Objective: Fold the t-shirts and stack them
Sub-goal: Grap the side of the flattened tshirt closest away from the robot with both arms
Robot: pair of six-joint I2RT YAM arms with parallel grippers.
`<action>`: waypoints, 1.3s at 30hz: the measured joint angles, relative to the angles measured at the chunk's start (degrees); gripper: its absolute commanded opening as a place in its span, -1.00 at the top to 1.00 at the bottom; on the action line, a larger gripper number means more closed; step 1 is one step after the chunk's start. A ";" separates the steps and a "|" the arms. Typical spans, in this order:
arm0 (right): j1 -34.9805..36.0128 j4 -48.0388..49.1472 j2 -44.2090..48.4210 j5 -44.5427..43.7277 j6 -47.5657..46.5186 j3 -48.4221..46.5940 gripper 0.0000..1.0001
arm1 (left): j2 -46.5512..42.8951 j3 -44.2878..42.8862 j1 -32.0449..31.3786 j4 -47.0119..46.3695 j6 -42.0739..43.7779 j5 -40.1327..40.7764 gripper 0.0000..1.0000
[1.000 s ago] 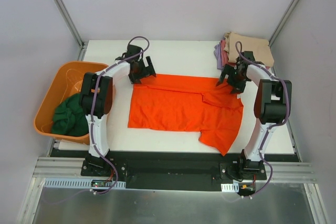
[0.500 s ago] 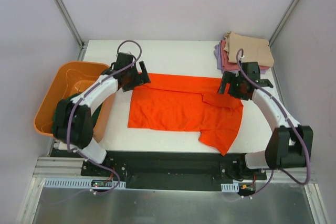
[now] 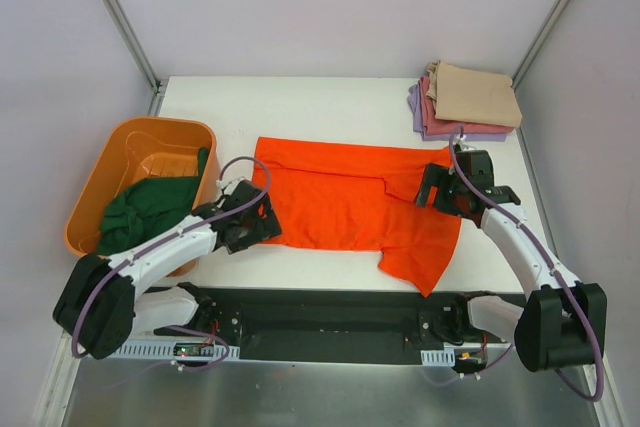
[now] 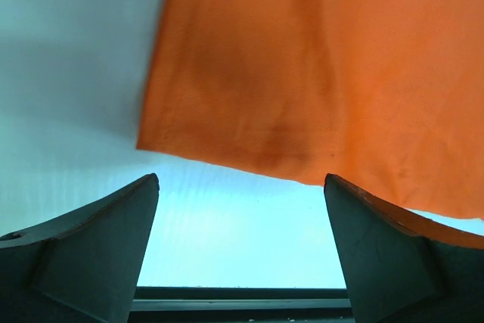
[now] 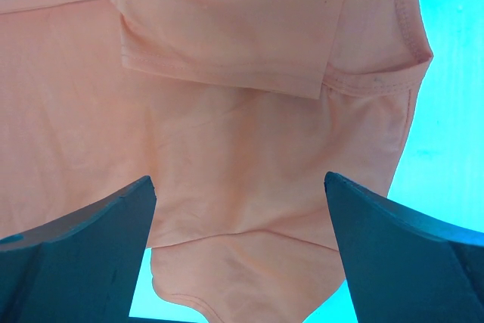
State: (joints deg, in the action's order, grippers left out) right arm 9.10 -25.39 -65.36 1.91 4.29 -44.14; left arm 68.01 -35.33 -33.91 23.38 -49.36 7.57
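A bright orange t-shirt [image 3: 345, 197] lies spread on the white table [image 3: 330, 107], its right side rumpled with a sleeve folded over. My left gripper [image 3: 262, 224] hangs open at the shirt's near left corner [image 4: 302, 73], its fingers [image 4: 98, 247] over bare table just short of the hem. My right gripper [image 3: 440, 195] hovers open above the rumpled right part of the shirt [image 5: 227, 73], holding nothing. At the back right, folded t-shirts are stacked: tan [image 3: 478, 95] on top, pink-red [image 3: 430, 97] and lavender [image 3: 414, 105] below. A dark green t-shirt [image 3: 140, 217] lies bunched in the tub.
The rigid orange plastic tub [image 3: 150, 152] stands on the table's left end, beside my left arm. Grey walls and metal frame posts enclose the back and sides. The black mounting rail [image 3: 330, 312] runs along the near edge.
My left arm has swung from the shirt's far left corner down to its near left corner. My right gripper has drawn back toward the near side over the shirt's right part.
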 measured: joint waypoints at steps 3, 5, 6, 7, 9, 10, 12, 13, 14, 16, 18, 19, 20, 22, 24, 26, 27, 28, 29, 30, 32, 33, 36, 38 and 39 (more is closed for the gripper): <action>0.00 0.28 -0.07 0.02 -0.02 0.00 -0.92 | -4.50 2.01 -0.02 1.40 -3.91 3.58 -0.48; 0.00 0.33 -0.07 0.04 -0.02 0.02 -0.92 | -5.44 2.21 0.00 2.08 -5.86 6.01 -0.33; -0.02 0.33 -0.09 0.04 -0.02 0.02 -0.92 | -5.44 2.23 0.00 2.43 -7.13 7.17 -0.26; 0.00 0.33 -0.09 0.04 -0.02 0.02 -0.92 | -5.22 2.25 0.00 2.71 -8.07 8.20 -0.25; 0.00 0.33 -0.09 0.02 -0.04 0.02 -0.92 | -4.42 2.27 0.20 3.19 -9.60 9.99 -0.13; 0.00 0.33 -0.09 0.02 -0.07 0.02 -0.92 | -3.91 2.25 0.22 3.34 -9.99 10.56 -0.02; -0.02 0.31 -0.09 -0.07 -0.09 0.02 -0.92 | -2.38 2.16 0.28 3.91 -10.93 11.65 0.10; 0.00 0.31 -0.09 -0.13 -0.09 0.02 -0.92 | -1.62 2.12 0.39 4.17 -11.32 12.28 0.14; 0.00 0.31 -0.09 -0.22 -0.09 0.02 -0.92 | -0.87 2.08 0.61 4.52 -11.54 12.55 0.16; 0.00 0.31 -0.09 -0.59 -0.13 0.02 -0.92 | 0.20 2.05 0.61 5.05 -11.76 12.79 0.24; 0.00 0.28 -0.11 -1.42 -0.24 0.02 -0.92 | 0.74 2.01 0.61 5.42 -11.89 12.90 0.29; 0.00 0.28 -0.15 -1.73 -0.26 0.02 -0.92 | 1.16 1.92 0.61 5.60 -11.98 12.94 0.34; -0.02 0.28 -0.20 -1.95 -0.28 0.02 -0.92 | 1.57 1.90 0.61 5.62 -12.04 12.94 0.38; 0.00 0.26 -0.26 -2.21 -0.31 0.02 -0.92 | 2.45 1.90 0.61 5.64 -12.39 12.94 0.39; 0.00 0.24 -0.26 -2.45 -0.35 0.02 -0.92 | 3.19 1.68 0.61 5.75 -12.70 12.98 0.39; 0.00 0.24 -0.26 -2.47 -0.50 0.11 -0.92 | 3.76 1.25 0.63 5.73 -12.92 12.98 0.38; 0.00 0.22 -0.26 -2.47 -0.55 0.26 -0.92 | 3.96 1.09 0.63 5.77 -12.98 13.00 0.36; -0.02 0.20 -0.22 -2.47 -0.66 0.59 -0.92 | 4.00 1.03 0.63 5.77 -13.03 13.07 0.35; 0.00 0.09 -0.17 -2.47 -0.76 0.98 -0.92 | 4.00 1.01 0.63 5.79 -13.05 13.11 0.34; 0.00 -0.22 -0.09 -2.47 -0.85 1.38 -0.92 | 4.00 1.01 0.63 5.86 -13.05 13.25 0.34; 0.00 -0.85 0.20 -2.51 -1.07 2.01 -0.92 | 3.98 0.96 0.76 5.92 -12.94 13.73 0.31; 0.00 -1.09 0.35 -2.58 -1.38 2.14 -0.92 | 3.87 0.94 1.14 5.92 -12.72 13.77 0.32; 0.00 -1.29 0.52 -3.10 -2.03 2.21 -0.92 | 2.93 0.94 3.19 5.88 -11.89 13.79 0.31; 0.00 -1.42 0.50 -3.34 -2.29 2.21 -0.92 | 1.70 0.94 4.55 5.88 -11.39 13.97 0.31; 0.00 -1.42 0.50 -3.43 -2.43 2.21 -0.92 | 1.18 0.94 4.96 5.84 -11.21 13.99 0.31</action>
State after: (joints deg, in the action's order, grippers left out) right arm 9.10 -26.81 -64.86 -1.52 1.87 -41.93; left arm 69.19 -34.39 -28.95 29.21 -60.58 21.56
